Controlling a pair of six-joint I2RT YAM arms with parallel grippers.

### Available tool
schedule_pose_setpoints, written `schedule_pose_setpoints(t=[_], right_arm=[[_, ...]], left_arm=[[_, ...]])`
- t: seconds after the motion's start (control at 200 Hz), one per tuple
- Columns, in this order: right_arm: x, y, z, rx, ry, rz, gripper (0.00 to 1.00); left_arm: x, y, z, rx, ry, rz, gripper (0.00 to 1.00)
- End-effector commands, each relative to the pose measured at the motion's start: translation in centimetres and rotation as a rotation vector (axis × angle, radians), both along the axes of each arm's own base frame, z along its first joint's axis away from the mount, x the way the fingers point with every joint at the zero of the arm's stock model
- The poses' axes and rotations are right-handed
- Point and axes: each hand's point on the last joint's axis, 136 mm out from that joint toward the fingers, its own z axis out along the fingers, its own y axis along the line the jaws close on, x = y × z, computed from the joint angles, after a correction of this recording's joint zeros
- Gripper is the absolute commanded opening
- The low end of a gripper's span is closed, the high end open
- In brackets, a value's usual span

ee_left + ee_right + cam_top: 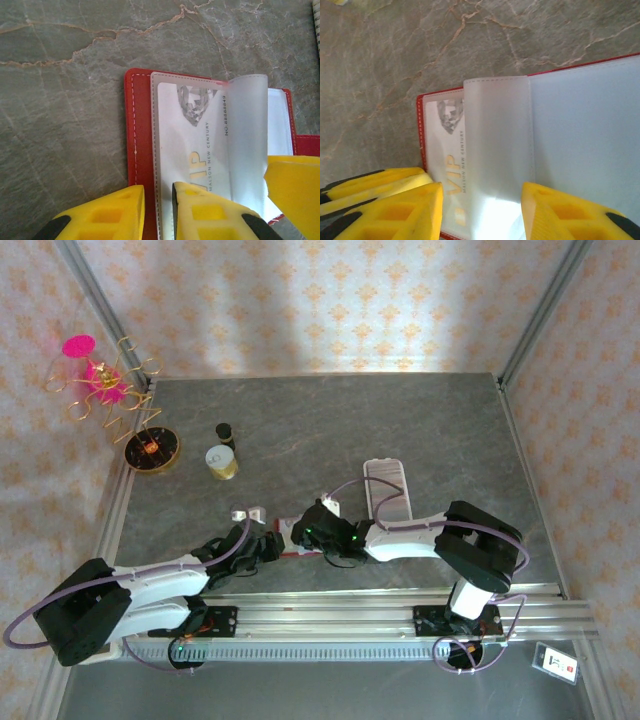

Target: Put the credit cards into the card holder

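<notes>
Card holder (131, 125) — red, lying open on the desk (60, 100) near its front edge, between both arms; one credit card (190, 145), lettered VIP, sits in a clear pocket. Left pincer (157, 200): narrow gap, tips over the holder's left page. Right pincer (482, 200): wider, astride the raised sleeve leaf (495, 125)

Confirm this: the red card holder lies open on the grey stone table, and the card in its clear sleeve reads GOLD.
One detail is wrong. The card holder is red and lies open on the grey stone table, but the card in its clear sleeve reads VIP, not GOLD. The left wrist view shows the lettering.
</notes>
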Motion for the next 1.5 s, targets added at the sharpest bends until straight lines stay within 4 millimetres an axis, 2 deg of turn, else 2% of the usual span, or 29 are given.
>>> schedule_pose_setpoints(t=[0.0, 0.35, 0.681, 1.056, 1.497], right_arm=[[0.0, 0.7, 1.0, 0.069, -0.008, -0.011, 0.44], [-0.1, 2.2, 1.8, 0.165, 0.003, 0.002, 0.44], [-0.2, 2.5, 2.0, 0.183, 0.008, 0.004, 0.44], [0.3, 4.0, 2.9, 0.228, -0.007, 0.017, 0.44], [0.7, 6.0, 5.8, 0.340, -0.035, 0.049, 0.44]], left_arm=[[-1.1, 0.3, -1.3, 0.009, 0.046, -0.012, 0.21], [-1.3, 0.6, -1.2, -0.008, 0.034, -0.002, 0.19], [-1.2, 0.5, -1.0, -0.012, 0.029, 0.000, 0.18], [-1.3, 0.7, -0.9, -0.015, 0.027, 0.006, 0.17], [-1.3, 1.4, -0.4, -0.010, 0.005, 0.031, 0.18]])
